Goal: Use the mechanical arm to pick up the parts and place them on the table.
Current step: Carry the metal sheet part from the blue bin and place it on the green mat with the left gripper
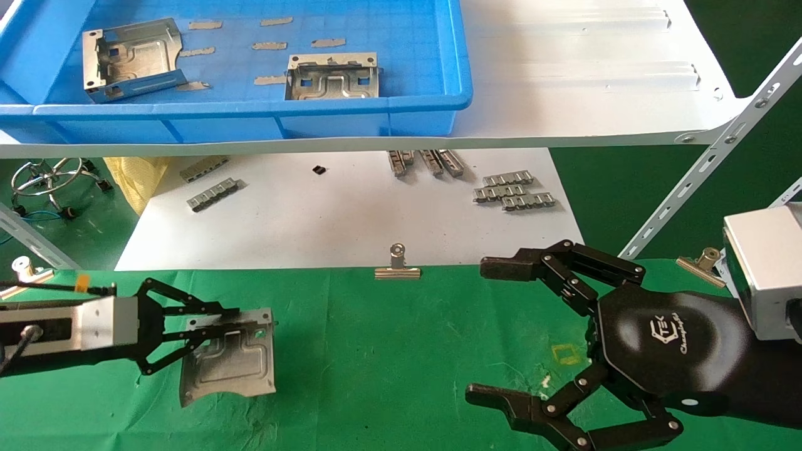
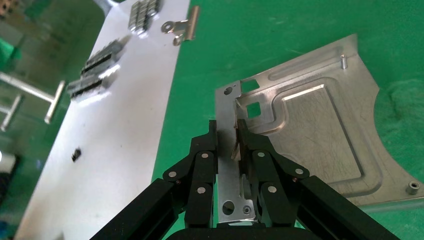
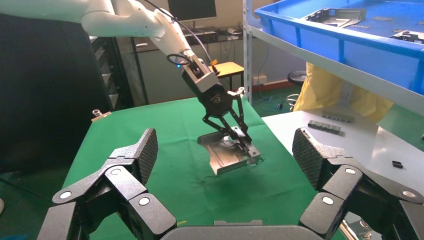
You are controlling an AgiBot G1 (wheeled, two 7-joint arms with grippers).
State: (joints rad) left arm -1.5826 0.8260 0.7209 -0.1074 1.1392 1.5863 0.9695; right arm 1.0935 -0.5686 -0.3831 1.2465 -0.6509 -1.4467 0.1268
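Observation:
My left gripper [image 1: 216, 326] is shut on the folded rim of a silvery sheet-metal part [image 1: 238, 366]. It holds the part tilted, low over the green cloth table [image 1: 388, 351], with a shadow beneath. The left wrist view shows the jaws [image 2: 227, 132] pinching the rim of the part [image 2: 320, 125]. My right gripper [image 1: 489, 332] is open and empty over the table's right side. The right wrist view shows its wide-open fingers [image 3: 145, 150], with the left gripper [image 3: 235, 132] and held part [image 3: 227, 155] beyond. Two more parts [image 1: 131, 59] [image 1: 332, 78] lie in the blue tray [image 1: 250, 109].
The tray sits on a white shelf board [image 1: 564, 75] with a slanted brace [image 1: 708, 169] at the right. Below it, grey ribbed strips [image 1: 514, 191] lie on a white sheet. Binder clips [image 1: 397, 266] [image 1: 702, 263] sit at the cloth's far edge. A yellow square outline [image 1: 568, 354] lies near my right gripper.

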